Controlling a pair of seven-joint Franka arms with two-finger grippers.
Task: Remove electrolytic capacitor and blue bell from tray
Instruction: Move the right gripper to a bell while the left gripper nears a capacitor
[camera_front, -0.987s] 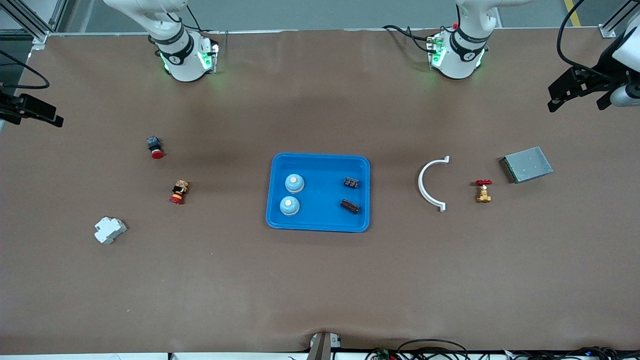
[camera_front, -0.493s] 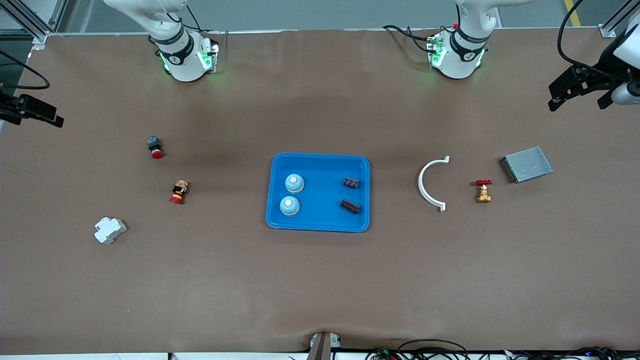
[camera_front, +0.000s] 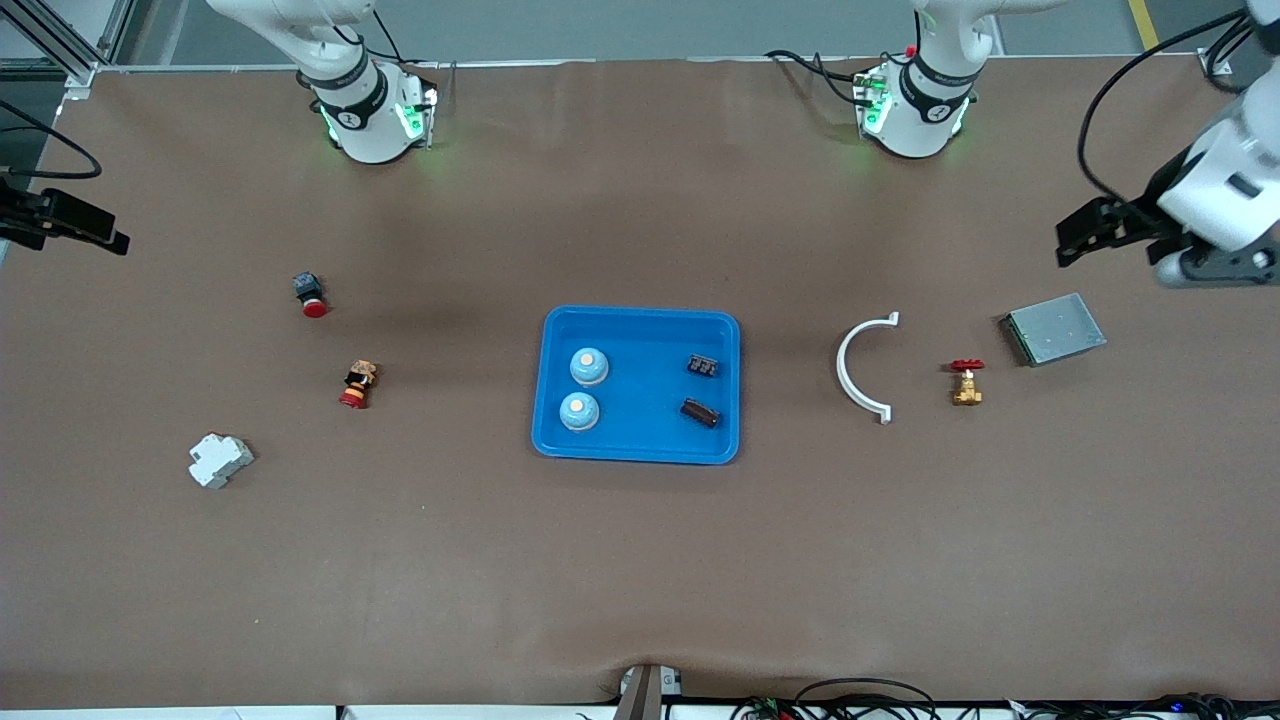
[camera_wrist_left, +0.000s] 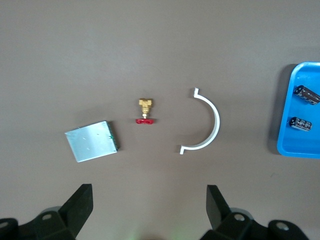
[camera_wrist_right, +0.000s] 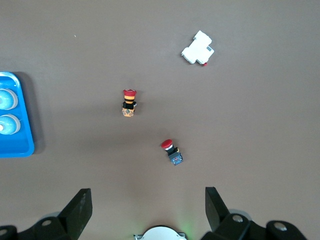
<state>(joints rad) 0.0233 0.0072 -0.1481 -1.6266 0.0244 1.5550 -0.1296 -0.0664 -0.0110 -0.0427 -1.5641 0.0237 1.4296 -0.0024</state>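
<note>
A blue tray (camera_front: 640, 312) lies mid-table. In it stand two light-blue bells (camera_front: 589, 366) (camera_front: 579, 411) toward the right arm's end, and two dark capacitors (camera_front: 703, 365) (camera_front: 700, 412) lie toward the left arm's end. My left gripper (camera_front: 1075, 240) hangs open and empty over the table's edge at the left arm's end, above a grey box. Its wrist view shows the left gripper (camera_wrist_left: 150, 192), the capacitors (camera_wrist_left: 306, 95) and the tray's corner (camera_wrist_left: 285, 145). My right gripper (camera_front: 105, 235) hangs open and empty at the table's other end. The right gripper (camera_wrist_right: 148, 192) has the bells (camera_wrist_right: 6, 99) far off in its wrist view.
Toward the left arm's end lie a white curved clamp (camera_front: 862, 367), a brass valve with a red handle (camera_front: 966, 382) and a grey metal box (camera_front: 1053, 328). Toward the right arm's end stand two small toy figures with red hats and a white breaker (camera_front: 219, 460).
The left arm's hand has come farther in over the table, toward the grey box. The right gripper and the things in the tray have not moved.
</note>
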